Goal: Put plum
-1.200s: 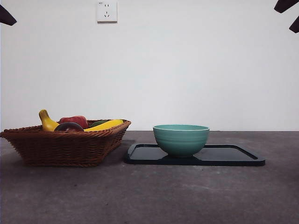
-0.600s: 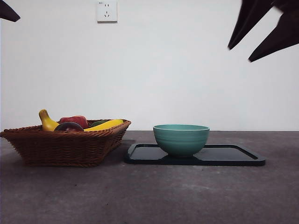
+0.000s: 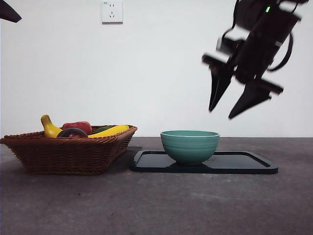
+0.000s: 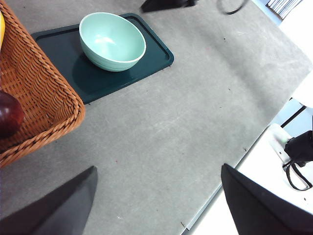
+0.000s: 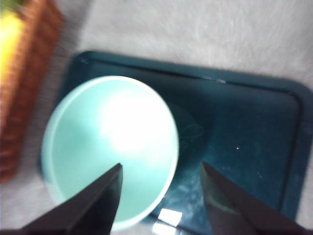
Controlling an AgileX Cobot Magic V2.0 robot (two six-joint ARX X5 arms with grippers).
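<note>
No readable text, labels or numbers on any object in view.

One brown woven wicker basket (image 3: 68, 152) stood on the grey surface (image 3: 156, 205). In it were two visible yellow bananas: one upright curved banana (image 3: 49, 127) and one long banana (image 3: 108, 131) lying along the rim. One bright red fruit (image 3: 78, 126) and one dark maroon-purple glossy plum (image 3: 72, 132) lay there too, with one small green item (image 3: 102, 129) only partly visible behind them. There was one dark rectangular tray (image 3: 244, 164), and one pale teal ribbed bowl (image 3: 190, 146) stood on it. One white wall socket (image 3: 112, 11) was on the wall. Two black two-jawed grippers were counted: the right gripper (image 3: 231, 105) and the left gripper (image 4: 156, 205).
</note>
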